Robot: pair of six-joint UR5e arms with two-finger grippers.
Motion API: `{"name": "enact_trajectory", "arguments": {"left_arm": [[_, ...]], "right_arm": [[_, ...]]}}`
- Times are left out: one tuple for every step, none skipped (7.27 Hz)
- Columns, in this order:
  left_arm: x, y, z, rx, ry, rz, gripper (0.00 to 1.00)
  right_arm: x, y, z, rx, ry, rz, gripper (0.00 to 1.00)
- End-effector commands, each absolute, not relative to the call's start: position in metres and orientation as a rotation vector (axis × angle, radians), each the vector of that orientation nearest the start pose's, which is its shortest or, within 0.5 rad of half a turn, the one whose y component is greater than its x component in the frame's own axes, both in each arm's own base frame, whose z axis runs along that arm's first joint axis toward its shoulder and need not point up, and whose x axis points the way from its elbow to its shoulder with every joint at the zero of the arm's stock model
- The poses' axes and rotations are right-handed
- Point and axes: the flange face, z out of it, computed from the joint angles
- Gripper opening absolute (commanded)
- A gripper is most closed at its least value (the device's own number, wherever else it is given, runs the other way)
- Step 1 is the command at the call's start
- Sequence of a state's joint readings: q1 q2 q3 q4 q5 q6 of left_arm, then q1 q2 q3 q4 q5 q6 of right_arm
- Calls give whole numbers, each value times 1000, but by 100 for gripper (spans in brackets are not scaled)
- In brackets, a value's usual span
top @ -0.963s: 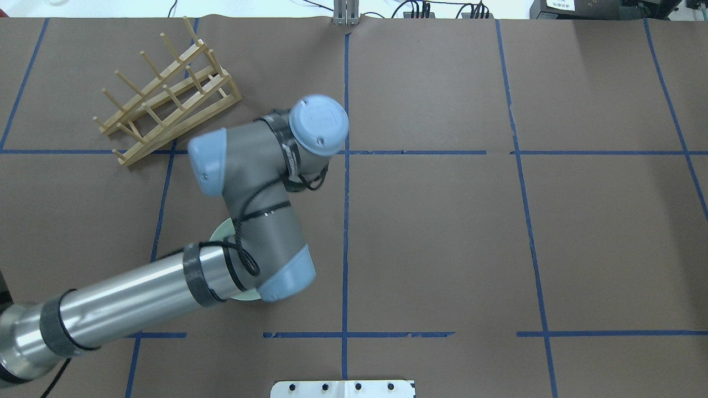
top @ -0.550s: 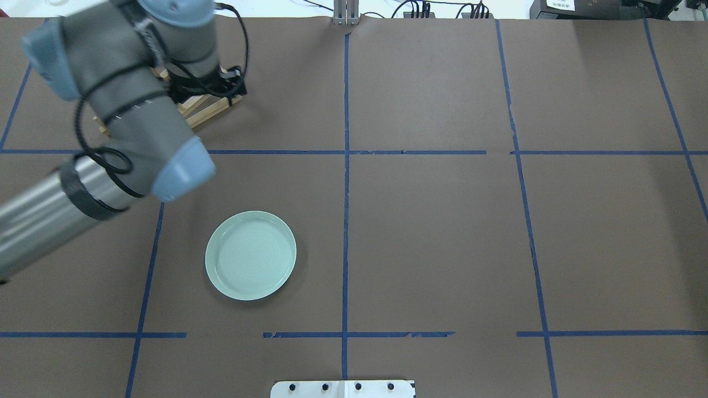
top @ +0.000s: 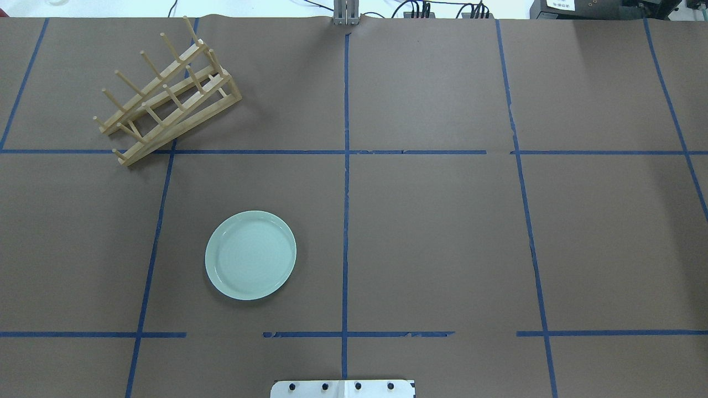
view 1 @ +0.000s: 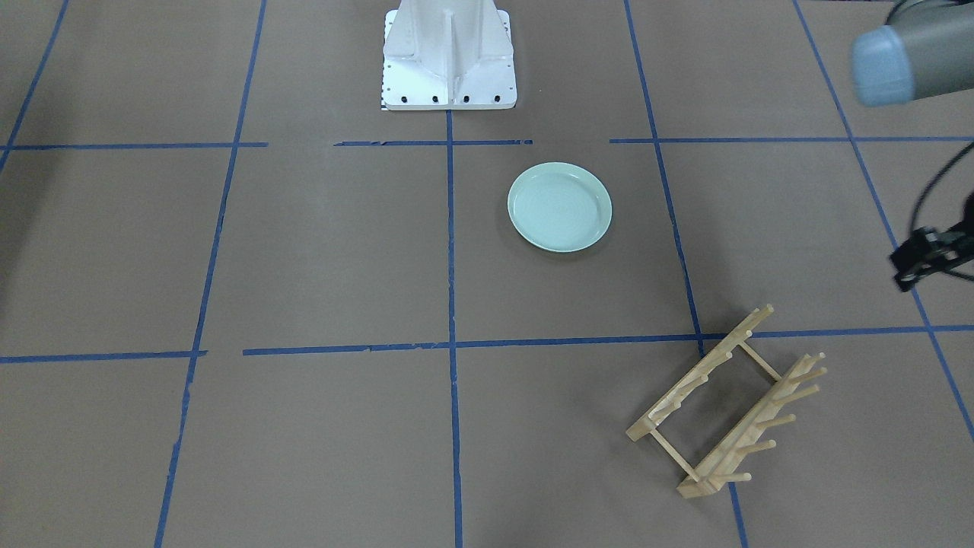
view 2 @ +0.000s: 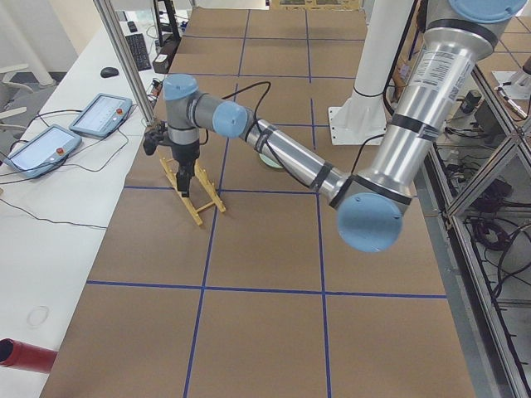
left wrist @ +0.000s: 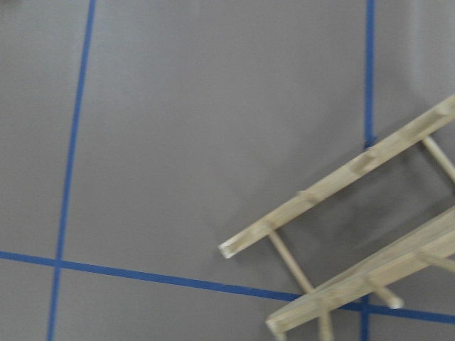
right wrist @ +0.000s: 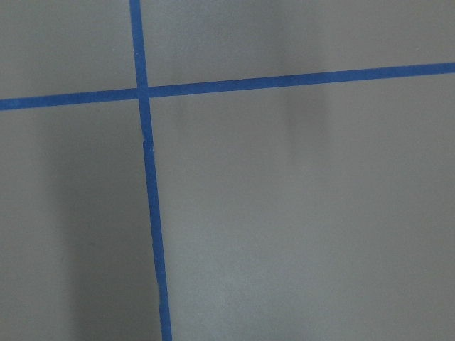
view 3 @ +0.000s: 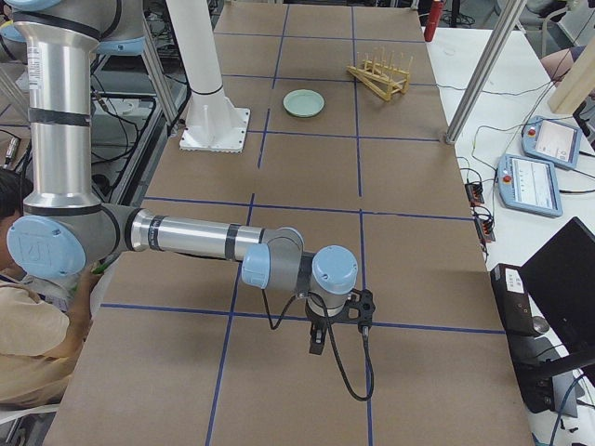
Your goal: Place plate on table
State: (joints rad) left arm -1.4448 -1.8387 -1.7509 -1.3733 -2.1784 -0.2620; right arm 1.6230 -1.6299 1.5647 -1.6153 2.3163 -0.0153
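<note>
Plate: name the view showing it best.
Overhead exterior: the plate lies whole and largest, unobstructed. Front-facing shows it whole but smaller, exterior right tiny, exterior left mostly behind the left arm; wrist views miss it.

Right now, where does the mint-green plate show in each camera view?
Overhead exterior: plate lower left of centre, flat on the table.
Exterior front-facing: right of centre, just below the white robot base.
Exterior left: a sliver, upper middle, behind the left arm.
Exterior right: top centre, far end.
Left wrist-mounted: not in it.
Right wrist-mounted: not in it.
Shared landmark: the wooden dish rack, in all but the right wrist view.
</note>
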Motion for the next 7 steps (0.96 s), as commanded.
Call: {"name": "enact_trajectory", "arguments": {"left_arm": [[-138, -465, 600, 147, 735, -35, 100], [-139, -414, 641, 123, 752, -41, 100], [-136, -396, 668, 75, 752, -74, 100], [-132, -383, 701, -10, 772, -141, 100], [-130, -382, 705, -33, 772, -163, 100], [-130, -383, 698, -35, 771, -170, 100], [-131, -388, 681, -38, 762, -201, 100]], "right_arm": [[89, -453, 696, -80, -748, 76, 100], [89, -453, 696, -80, -748, 76, 100], [89, -453, 696, -80, -748, 76, 100], [90, -454, 696, -79, -748, 76, 100], [89, -453, 696, -80, -748, 76, 100], [90, -454, 696, -79, -748, 76, 100], [90, -454, 696, -79, -748, 76, 100]]}}
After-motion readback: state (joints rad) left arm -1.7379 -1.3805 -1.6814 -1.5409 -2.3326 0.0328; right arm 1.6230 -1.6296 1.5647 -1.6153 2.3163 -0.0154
